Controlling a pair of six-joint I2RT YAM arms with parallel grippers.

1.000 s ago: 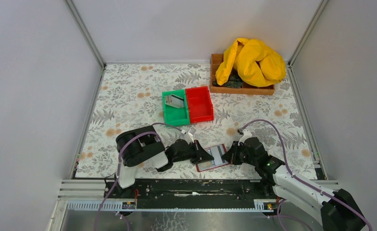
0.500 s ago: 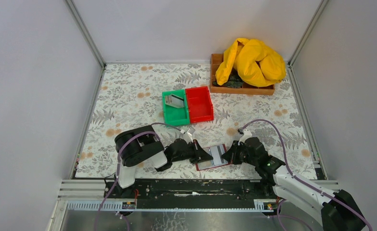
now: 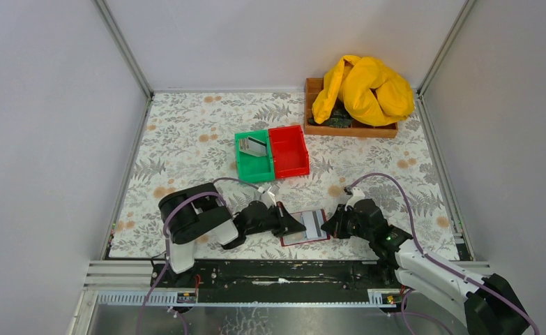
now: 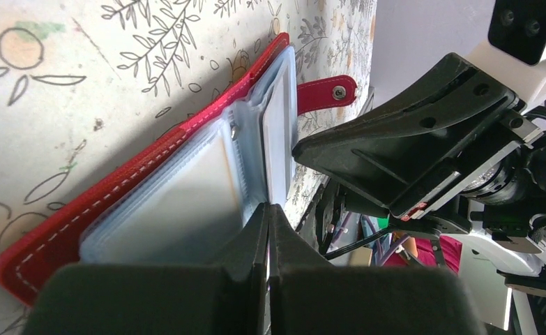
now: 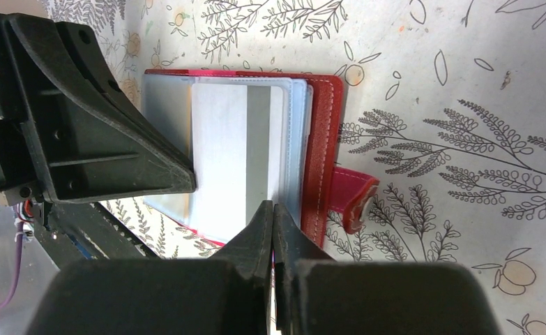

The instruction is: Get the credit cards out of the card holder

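The card holder (image 3: 305, 227) lies open on the floral worktop (image 3: 186, 132), near the front edge and between the 2 arms. Its dark red cover rests on the surface with the clear sleeves facing up. Its red snap tab (image 5: 353, 199) sticks out from the side towards the right arm.

The left claw (image 3: 289, 225) sits low at the holder's left side. In the left wrist view its fingers are pressed together with no gap, and the tips sit right at the edge of the fanned sleeves. Whether a thin card or sleeve edge is pinched between them cannot be told.

The right claw (image 3: 330, 225) meets the holder from the opposite side. Its fingers are also fully together, the tips resting at the edge of the sleeves just beside the stitched red border. It is not clear whether anything is caught between them. The 2 claws face each other across the holder, close but apart.

A white-grey card with a dark stripe (image 5: 238, 146) lies in the top sleeve, inside the holder. The other sleeves look pale and cloudy, and what they contain cannot be made out.

Further back on the worktop stand a green bin (image 3: 244, 166) and a red bin (image 3: 289, 167), touching side by side. A grey card (image 3: 256, 146) leans inside the green one. At the far right corner a wooden tray (image 3: 353, 130) carries a bunched yellow cloth (image 3: 364, 87).
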